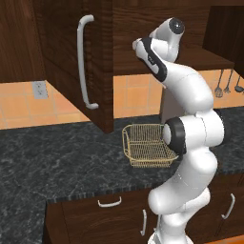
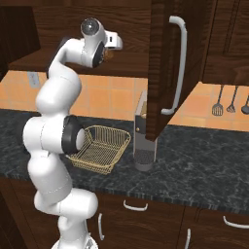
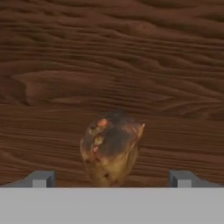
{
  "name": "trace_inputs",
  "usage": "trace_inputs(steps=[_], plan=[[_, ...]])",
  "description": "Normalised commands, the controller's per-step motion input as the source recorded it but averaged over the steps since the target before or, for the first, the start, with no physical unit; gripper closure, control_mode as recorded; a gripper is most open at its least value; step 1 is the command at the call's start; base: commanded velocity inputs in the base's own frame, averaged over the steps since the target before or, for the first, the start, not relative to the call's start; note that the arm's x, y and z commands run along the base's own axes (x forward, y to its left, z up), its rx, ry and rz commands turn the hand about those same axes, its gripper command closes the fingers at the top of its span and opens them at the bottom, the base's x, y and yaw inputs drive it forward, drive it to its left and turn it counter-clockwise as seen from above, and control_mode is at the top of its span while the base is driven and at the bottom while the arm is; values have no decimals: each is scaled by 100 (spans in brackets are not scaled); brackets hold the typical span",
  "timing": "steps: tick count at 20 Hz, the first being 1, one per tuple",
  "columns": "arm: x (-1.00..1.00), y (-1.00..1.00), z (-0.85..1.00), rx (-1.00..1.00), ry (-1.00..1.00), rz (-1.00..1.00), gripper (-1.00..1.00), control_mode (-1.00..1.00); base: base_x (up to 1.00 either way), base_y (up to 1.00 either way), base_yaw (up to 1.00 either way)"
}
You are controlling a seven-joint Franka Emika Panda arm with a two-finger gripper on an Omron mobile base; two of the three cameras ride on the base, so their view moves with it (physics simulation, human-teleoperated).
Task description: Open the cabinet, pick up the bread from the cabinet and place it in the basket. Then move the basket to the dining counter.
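Hand view puts the bread (image 3: 111, 151) right in front of you, a dark-brown lump resting on the wooden shelf inside the cabinet (image 1: 66, 52), between the two fingertips (image 3: 41, 179) of the claw (image 3: 111, 180), which stands wide and holds nothing. In the left base view the open cabinet door hangs out over the tabletop (image 1: 52, 157) (its long silver handle (image 1: 83, 62) faces you). The basket (image 1: 145, 145) sits on the black speckled tabletop below the cabinet, just beside the arm's elbow. A grey upright appliance (image 2: 143, 138) stands near the basket, partly behind the other open door. Utensils (image 2: 228, 103) hang on the orange tiled wall.
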Motion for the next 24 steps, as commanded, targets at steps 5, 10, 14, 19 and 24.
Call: trace_inputs(steps=[5,10,14,19,24], plan=[[50,0,-12,0,1,0,-100,-100,0,0,0],[50,0,-6,0,4,0,-100,-100,0,0,0],[46,0,-9,0,3,0,-100,-100,0,0,0],[32,1,-29,0,2,0,100,-100,0,0,0],[22,3,-55,0,5,0,100,-100,0,0,0]])
